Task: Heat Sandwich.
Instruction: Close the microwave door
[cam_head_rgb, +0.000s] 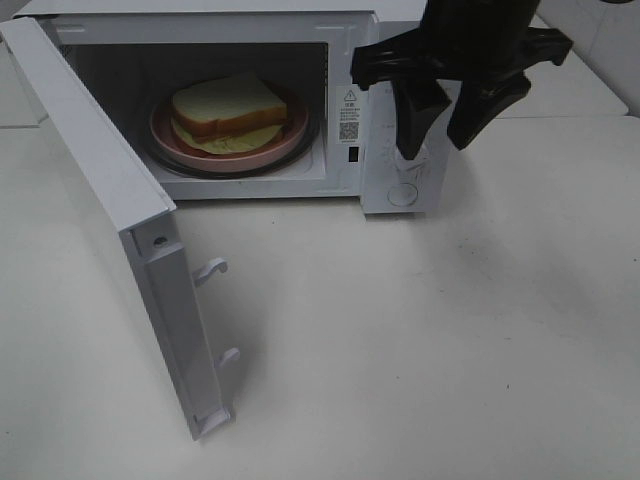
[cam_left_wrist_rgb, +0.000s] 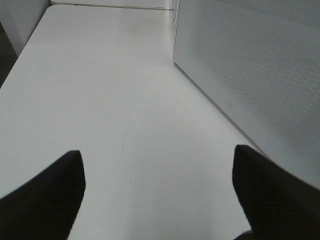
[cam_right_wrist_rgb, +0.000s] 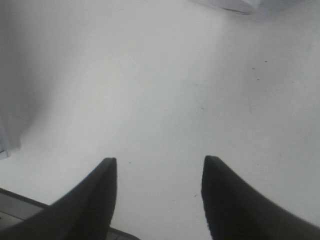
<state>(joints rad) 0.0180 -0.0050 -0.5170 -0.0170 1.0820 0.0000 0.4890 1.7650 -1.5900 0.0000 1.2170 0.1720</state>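
Door: stands wide open, nearer than and left of right pincer; closing looks next, so push flat on its outer face until it latches.
Right pincer: spread, empty, tips down before microwave panel.
Left pincer: spread, empty, above desk by microwave wall.
Sandwich: on plate inside, left beyond right pincer.

microwave: white, fine dotted mesh on its side
sandwich: white bread, orange-brown crust, pale yellow-green filling
plate: pink
table: white
right gripper: black
left gripper: black
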